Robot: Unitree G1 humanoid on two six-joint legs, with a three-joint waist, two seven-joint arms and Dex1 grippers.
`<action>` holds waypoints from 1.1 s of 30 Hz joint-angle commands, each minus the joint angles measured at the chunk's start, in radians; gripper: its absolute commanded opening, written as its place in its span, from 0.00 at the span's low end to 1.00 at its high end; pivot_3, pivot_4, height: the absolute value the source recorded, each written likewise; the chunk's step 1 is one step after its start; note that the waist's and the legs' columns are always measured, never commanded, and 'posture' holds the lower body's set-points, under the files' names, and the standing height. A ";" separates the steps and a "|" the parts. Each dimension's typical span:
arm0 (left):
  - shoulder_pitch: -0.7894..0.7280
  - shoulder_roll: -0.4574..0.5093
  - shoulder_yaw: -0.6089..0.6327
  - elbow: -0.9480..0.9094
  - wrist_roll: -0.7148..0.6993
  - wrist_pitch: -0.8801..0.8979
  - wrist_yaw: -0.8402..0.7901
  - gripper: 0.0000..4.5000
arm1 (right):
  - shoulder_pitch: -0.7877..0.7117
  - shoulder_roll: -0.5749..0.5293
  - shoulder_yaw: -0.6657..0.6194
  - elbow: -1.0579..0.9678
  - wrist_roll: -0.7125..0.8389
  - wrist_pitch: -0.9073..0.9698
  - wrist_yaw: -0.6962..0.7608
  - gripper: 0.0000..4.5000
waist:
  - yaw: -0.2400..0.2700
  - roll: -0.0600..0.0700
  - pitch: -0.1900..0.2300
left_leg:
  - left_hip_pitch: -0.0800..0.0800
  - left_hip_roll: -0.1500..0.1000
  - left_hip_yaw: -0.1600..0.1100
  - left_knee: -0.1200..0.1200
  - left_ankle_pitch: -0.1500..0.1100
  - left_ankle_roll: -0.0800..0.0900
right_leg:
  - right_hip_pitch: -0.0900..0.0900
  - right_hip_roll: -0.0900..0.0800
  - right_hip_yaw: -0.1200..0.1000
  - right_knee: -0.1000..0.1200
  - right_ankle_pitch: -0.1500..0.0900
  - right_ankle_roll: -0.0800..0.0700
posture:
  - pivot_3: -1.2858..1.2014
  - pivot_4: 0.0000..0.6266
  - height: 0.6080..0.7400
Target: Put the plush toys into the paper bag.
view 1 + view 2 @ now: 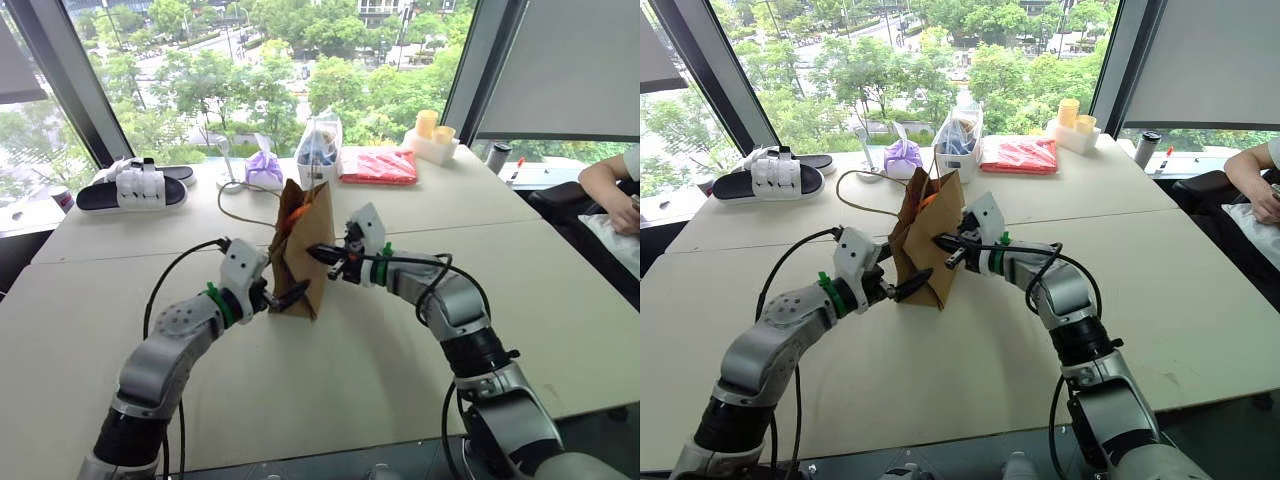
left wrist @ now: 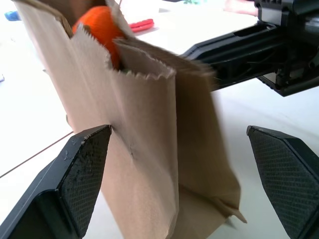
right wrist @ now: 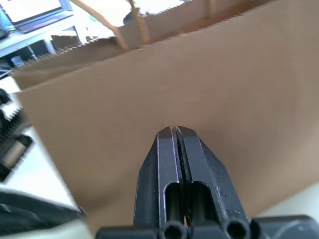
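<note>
1. The plain brown kraft paper bag (image 1: 303, 250) stands mid-frame on the pale tabletop (image 1: 560, 290).
2. The round orange plush toy (image 2: 99, 27) sits inside its mouth.
3. Left end effector (image 2: 184, 164): wide, straddling the bag.
4. Right end effector (image 3: 177, 130): closed, empty, against the bag's side.

This looks like an upper-floor office or meeting room. Large pale rectangular tables (image 1: 560, 290) pushed together fill the frame, tall dark-framed windows (image 1: 80, 100) along the top overlook green treetops (image 1: 260, 70), and a seated person's arm (image 1: 605, 180) rests at the right edge.
</note>
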 commanded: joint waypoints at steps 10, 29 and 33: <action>-0.044 -0.027 -0.003 0.024 0.093 -0.032 0.056 1.00 | 0.002 0.009 0.008 -0.063 -0.005 0.009 0.001 0.00 | 0.000 0.000 0.000 | 0.000 0.000 0.000 0.000 0.000 0.000 | 0.000 0.000 0.000 0.000 0.000 0.000 | 0.52 0.24 1.00; -0.052 -0.007 0.088 -0.021 -0.056 0.066 -0.043 0.01 | 0.052 -0.083 -0.017 -0.212 0.015 0.090 0.024 0.00 | 0.002 0.000 0.000 | 0.000 0.000 0.000 0.000 0.000 0.000 | 0.000 0.000 0.000 0.000 0.000 0.000 | 0.52 0.24 1.00; -0.118 0.086 0.135 0.051 -0.146 0.048 -0.209 0.01 | 0.144 -0.255 -0.100 -0.388 0.105 0.210 0.101 0.00 | 0.023 0.000 0.000 | 0.000 0.000 0.000 0.001 0.000 0.000 | 0.000 0.000 0.000 -0.001 0.000 0.000 | 0.52 0.24 1.00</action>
